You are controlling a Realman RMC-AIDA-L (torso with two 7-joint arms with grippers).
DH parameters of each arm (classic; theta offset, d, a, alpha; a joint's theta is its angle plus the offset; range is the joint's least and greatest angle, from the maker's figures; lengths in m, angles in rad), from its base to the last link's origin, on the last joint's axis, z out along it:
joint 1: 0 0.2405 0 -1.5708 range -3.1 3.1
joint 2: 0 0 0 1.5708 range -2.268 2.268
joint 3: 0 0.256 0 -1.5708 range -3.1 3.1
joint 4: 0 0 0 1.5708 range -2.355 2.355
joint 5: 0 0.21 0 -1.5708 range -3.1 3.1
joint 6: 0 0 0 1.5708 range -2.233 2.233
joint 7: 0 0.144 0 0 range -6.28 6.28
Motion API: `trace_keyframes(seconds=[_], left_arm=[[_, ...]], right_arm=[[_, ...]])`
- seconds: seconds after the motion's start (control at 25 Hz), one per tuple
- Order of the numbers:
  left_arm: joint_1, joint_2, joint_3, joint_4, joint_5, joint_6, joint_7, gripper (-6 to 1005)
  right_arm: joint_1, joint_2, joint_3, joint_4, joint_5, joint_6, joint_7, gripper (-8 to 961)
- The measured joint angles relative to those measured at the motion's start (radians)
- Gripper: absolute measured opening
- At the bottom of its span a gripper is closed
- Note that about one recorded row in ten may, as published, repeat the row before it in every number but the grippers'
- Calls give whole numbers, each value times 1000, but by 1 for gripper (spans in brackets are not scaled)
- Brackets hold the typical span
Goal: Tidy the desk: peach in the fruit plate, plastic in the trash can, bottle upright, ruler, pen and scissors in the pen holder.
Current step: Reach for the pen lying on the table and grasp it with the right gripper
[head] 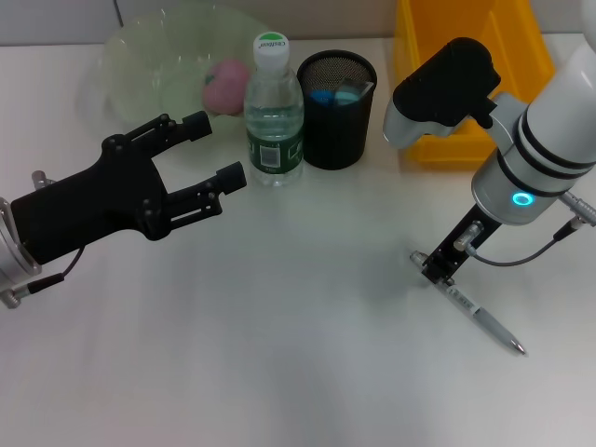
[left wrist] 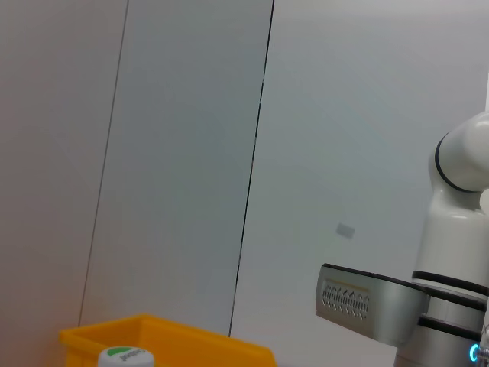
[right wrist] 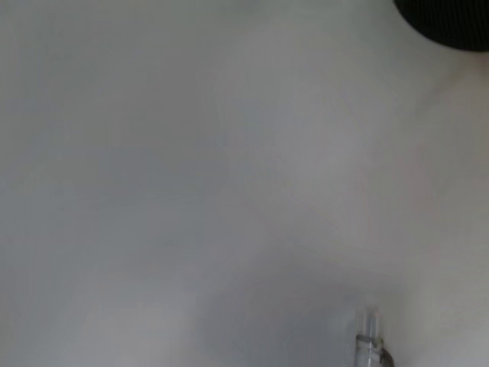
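A silver pen (head: pixel 486 318) lies on the white desk at the right, and one end of it shows in the right wrist view (right wrist: pixel 369 336). My right gripper (head: pixel 438 267) points down and meets the pen's upper end. The clear bottle (head: pixel 274 114) with a green label and cap (left wrist: pixel 124 357) stands upright beside the black mesh pen holder (head: pixel 336 130). Blue and pale things stand in the holder, but I cannot tell which they are. A pink peach (head: pixel 226 84) rests in the translucent green fruit plate (head: pixel 140 56). My left gripper (head: pixel 220 147) hovers open, left of the bottle. No ruler or scissors is in view.
The yellow trash can (head: pixel 438 37) stands at the back right, behind my right arm (head: pixel 540 149); its rim (left wrist: pixel 168 340) also shows in the left wrist view. The table's near edge lies out of view.
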Motion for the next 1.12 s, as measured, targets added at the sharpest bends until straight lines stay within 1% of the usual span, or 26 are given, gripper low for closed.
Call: trace_keyframes(seconds=[0.2, 0.4, 0.8, 1.12], left_arm=[[-1, 0, 0, 0, 0, 0, 0, 804], [-3, 0, -1, 0, 0, 0, 0, 804], [-4, 0, -1, 0, 0, 0, 0, 805], [-4, 0, -1, 0, 0, 0, 0, 805]], right_arm=[[-5, 0, 0, -10, 0, 2, -1, 139], [-28, -1, 0, -54, 1, 5, -2, 134], [-30, -3, 15, -61, 6, -26, 7, 156], [-33, -3, 23, -57, 2, -28, 29, 349]])
